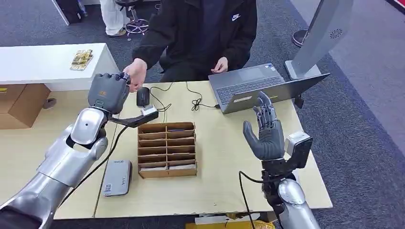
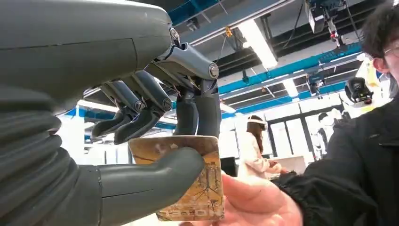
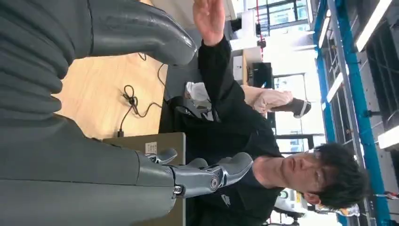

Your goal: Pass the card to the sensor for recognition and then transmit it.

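My left hand [image 1: 109, 91] is raised over the far left part of the table, toward a person in a black jacket [image 1: 205, 33]. In the left wrist view my left hand [image 2: 155, 141] pinches a brownish patterned card [image 2: 200, 188] between thumb and fingers. The person's hand [image 2: 256, 202] touches the card from the other side; in the head view that hand [image 1: 136, 74] meets my fingers. The grey card sensor [image 1: 118, 177] lies flat near the table's front left. My right hand [image 1: 266, 131] stands upright over the right side, fingers spread, holding nothing.
A cardboard divider box [image 1: 167, 149] sits mid-table. An open laptop [image 1: 260, 88] stands at the back right, with a black mouse [image 1: 143, 96] and cables [image 1: 193, 101] beside it. A white counter [image 1: 50, 64] with a booklet [image 1: 81, 59] lies at far left.
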